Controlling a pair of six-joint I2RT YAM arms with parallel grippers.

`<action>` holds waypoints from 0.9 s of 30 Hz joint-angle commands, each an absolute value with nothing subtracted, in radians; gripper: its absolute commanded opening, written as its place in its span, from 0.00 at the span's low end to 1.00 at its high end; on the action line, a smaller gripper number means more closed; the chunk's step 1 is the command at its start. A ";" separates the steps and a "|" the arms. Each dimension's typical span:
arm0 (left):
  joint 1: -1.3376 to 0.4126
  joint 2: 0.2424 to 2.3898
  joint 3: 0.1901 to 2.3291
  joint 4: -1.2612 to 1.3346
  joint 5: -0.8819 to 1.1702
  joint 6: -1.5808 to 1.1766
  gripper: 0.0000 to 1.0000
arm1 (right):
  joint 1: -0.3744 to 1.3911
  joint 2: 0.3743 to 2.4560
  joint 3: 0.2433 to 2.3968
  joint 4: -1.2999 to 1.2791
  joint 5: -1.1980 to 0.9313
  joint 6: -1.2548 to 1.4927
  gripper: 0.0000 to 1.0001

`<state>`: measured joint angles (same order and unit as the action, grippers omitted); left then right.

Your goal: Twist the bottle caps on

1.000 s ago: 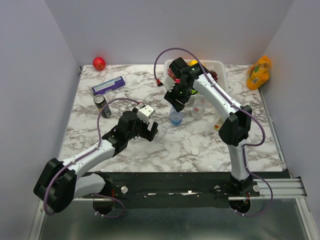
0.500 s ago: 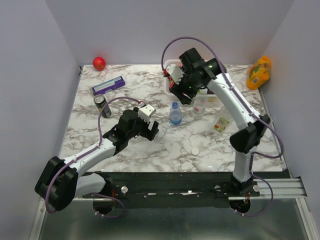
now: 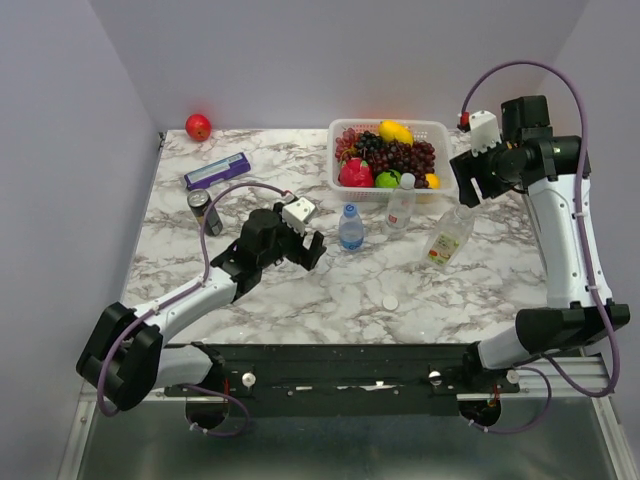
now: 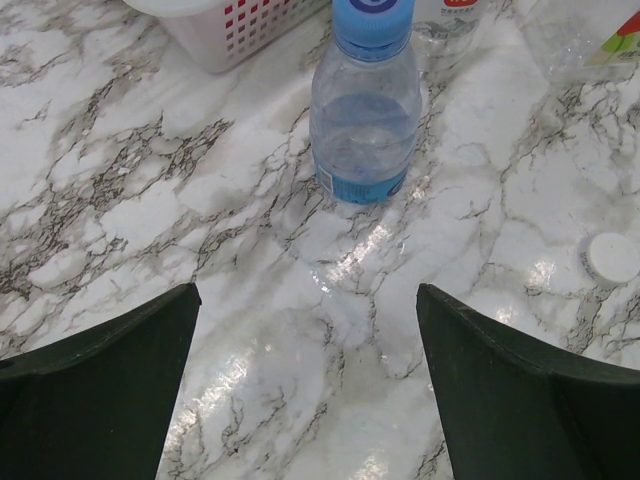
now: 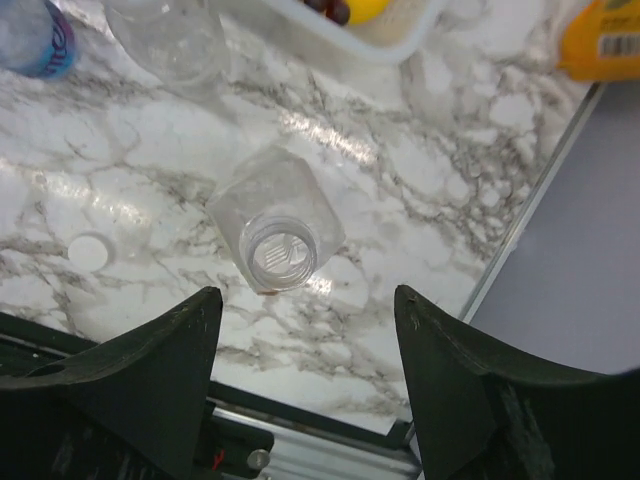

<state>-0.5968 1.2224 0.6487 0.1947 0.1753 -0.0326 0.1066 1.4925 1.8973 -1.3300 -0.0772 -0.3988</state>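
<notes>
A blue-labelled bottle (image 3: 350,229) (image 4: 364,120) stands mid-table with a blue cap (image 4: 372,20) on its neck. My left gripper (image 3: 308,252) (image 4: 307,300) hovers open just left of it, holding nothing. A plain bottle (image 3: 398,206) with a white top stands in front of the basket. To its right leans the yellow-green-labelled bottle (image 3: 447,238) (image 5: 283,250), its mouth uncapped. My right gripper (image 3: 466,188) (image 5: 305,330) hangs open high above that bottle, empty. A loose white cap (image 3: 390,301) (image 5: 88,251) (image 4: 612,257) lies on the marble nearer the front.
A white fruit basket (image 3: 432,128) (image 4: 230,25) stands at the back. A dark can (image 3: 205,210), a purple box (image 3: 217,170) and a red apple (image 3: 198,126) sit at the left. An orange juice bottle (image 5: 603,40) is at the right edge.
My right arm has lifted off the blue-labelled bottle and swung right to above the uncapped bottle, jaws widening. The left arm has barely shifted.
</notes>
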 commanded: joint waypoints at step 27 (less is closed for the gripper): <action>-0.606 1.223 0.646 0.239 0.222 -0.031 0.99 | 0.072 1.612 1.744 -1.463 -0.115 -0.408 0.62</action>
<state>-0.6025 1.2263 0.6487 0.2012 0.1932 -0.0380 0.0750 1.6459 1.7718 -1.3399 -0.1421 -0.4019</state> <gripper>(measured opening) 0.985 0.689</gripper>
